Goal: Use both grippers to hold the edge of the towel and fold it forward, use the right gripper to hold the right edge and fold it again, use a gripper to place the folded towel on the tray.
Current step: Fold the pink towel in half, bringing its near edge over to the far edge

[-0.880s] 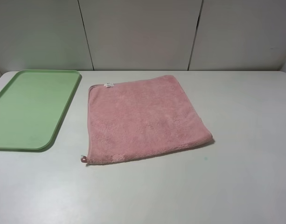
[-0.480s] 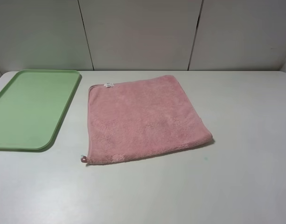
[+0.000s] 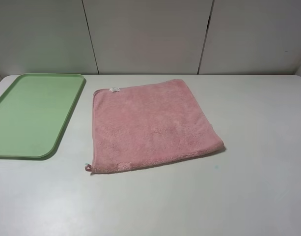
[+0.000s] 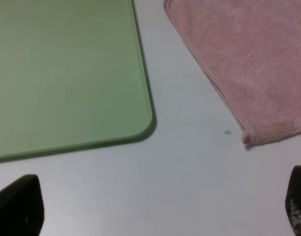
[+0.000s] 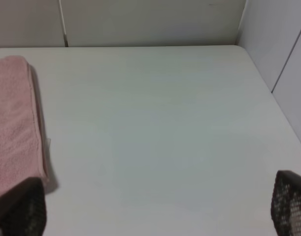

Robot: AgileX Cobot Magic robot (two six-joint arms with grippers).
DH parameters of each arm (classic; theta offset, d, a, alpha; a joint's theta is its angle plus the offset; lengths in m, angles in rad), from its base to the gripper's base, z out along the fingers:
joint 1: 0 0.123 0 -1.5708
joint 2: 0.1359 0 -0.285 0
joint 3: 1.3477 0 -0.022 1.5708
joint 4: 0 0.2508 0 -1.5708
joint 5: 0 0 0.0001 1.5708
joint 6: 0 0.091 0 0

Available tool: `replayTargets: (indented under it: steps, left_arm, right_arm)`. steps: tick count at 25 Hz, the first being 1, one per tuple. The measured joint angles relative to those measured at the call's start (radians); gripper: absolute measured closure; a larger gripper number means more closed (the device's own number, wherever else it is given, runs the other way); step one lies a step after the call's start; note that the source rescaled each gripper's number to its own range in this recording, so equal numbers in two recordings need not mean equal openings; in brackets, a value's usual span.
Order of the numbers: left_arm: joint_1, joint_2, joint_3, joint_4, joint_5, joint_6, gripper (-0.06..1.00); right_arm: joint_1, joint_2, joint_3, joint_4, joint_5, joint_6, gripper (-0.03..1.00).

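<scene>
So nothing's grabbed yet here: the towel [image 3: 152,127] lies flat and unfolded on the table [image 3: 258,191], just beside the tray [image 3: 35,115] with a strip of bare table between them, and it sits a bit crooked. Neither arm shows in the overhead view. In the wrist views the left gripper [image 4: 157,206] and right gripper [image 5: 155,204] both have their fingers spread wide with nothing between them, hanging over bare table off the cloth. My take on doing the first fold well: bring both down on the near edge [image 3: 157,162], left one by the corner with the little loop [image 3: 88,167], right one by the other near corner, and pinch just the hem, not a wad of pile. Since the towel's skewed, I'd match the grip points to the hem line, lift together and carry evenly to the far side by the label [image 3: 114,89], or the corners probably won't line up.
</scene>
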Motion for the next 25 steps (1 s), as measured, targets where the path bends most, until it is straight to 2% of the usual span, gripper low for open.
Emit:
replayTargets:
  steps: [25]
  left_arm:
    - [0.0,0.0,0.0,-0.004,0.0,0.0,-0.04]
  right_arm:
    - [0.0,0.013,-0.001,0.004,0.0,0.022,-0.03]
